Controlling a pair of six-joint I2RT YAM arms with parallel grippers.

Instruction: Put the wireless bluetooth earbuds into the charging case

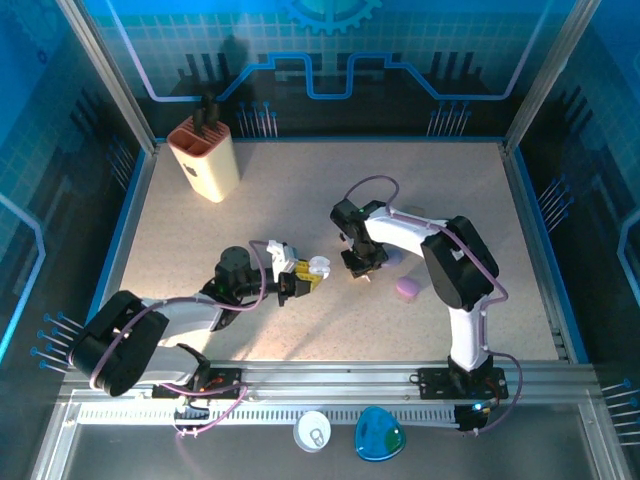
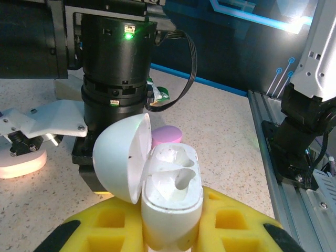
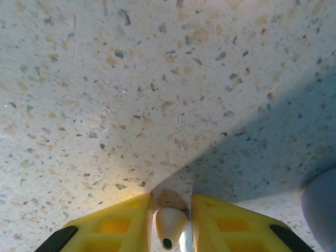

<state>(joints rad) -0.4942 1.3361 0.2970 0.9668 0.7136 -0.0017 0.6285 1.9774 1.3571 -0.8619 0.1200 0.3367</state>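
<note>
My left gripper [image 1: 300, 277] is shut on a white charging case [image 2: 172, 202], held upright between its yellow fingers [image 2: 239, 220]. The lid [image 2: 121, 157] hangs open to the left, and both moulded slots inside are empty. In the top view the case [image 1: 318, 266] sits mid-table. Just right of it, my right gripper [image 1: 362, 264] points straight down at the tabletop. Between its part-open yellow fingers [image 3: 118, 220] a white earbud [image 3: 170, 224] lies, not yet gripped, its dark tip toward the camera, on the speckled surface.
A lavender case [image 1: 407, 289] lies closed right of the right gripper, and it appears behind the white case [image 2: 167, 135]. A beige holder [image 1: 205, 157] stands at the back left. A white disc [image 1: 313, 431] and a blue object [image 1: 379, 435] lie beyond the front rail.
</note>
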